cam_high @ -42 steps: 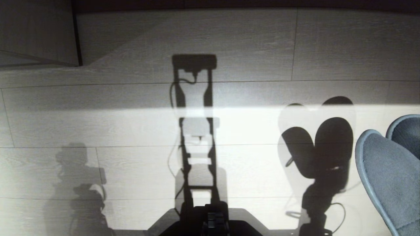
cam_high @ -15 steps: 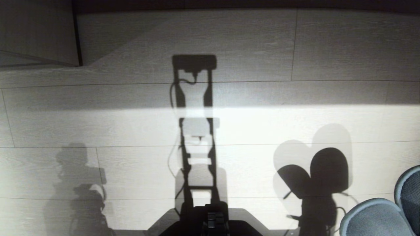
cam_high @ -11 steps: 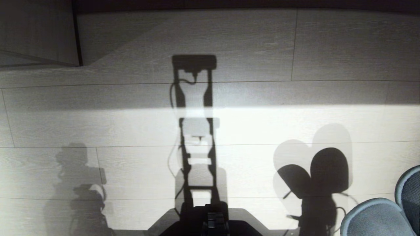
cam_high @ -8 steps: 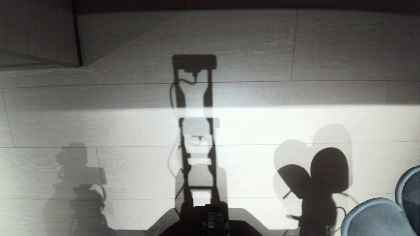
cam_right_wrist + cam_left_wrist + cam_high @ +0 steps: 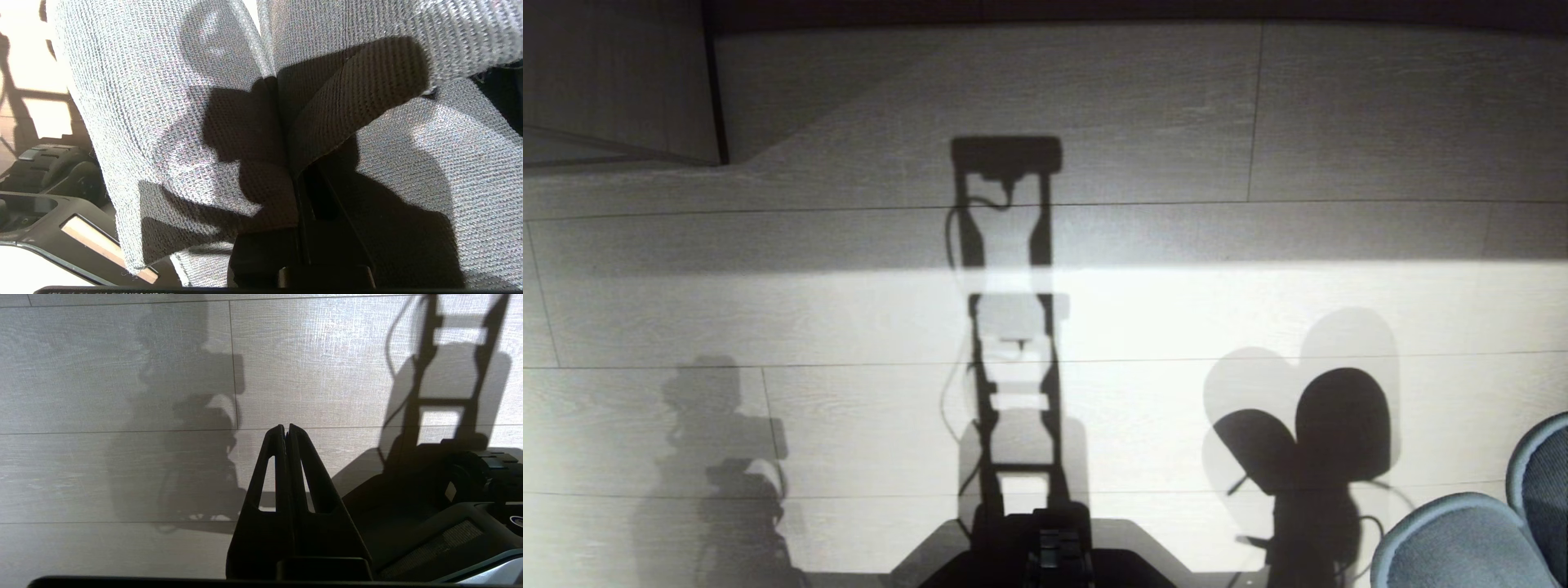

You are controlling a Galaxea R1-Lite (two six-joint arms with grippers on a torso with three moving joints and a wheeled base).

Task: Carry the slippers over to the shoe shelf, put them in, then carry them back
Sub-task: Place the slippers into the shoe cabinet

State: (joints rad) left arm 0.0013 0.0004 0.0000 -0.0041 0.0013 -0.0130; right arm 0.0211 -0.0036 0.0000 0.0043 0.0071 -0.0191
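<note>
**Slippers in the right tool, shelf step not shown done**

At the far left of the head view a pale wood-grain board corner (image 5: pixel 621 82) stands on the floor (image 5: pixel 1143 106); whether it belongs to the shoe shelf I cannot tell, and no open compartment shows, so nothing can be said of what any cubby holds.

The left tool (image 5: pixel 286 430) hangs over bare floor, its fingers pressed together and empty. Its arm looks parked.

The robot's base (image 5: pixel 1045 547) sits at the bottom middle.

At the lower right the slippers (image 5: pixel 1462 543) hang well above the floor, toes up, side by side and touching. The right tool (image 5: pixel 286 163) is clamped tight on their fabric where the two meet.

My judgement: the pair is picked up and being carried. Which leg of the trip this is, the pictures do not settle.
</note>
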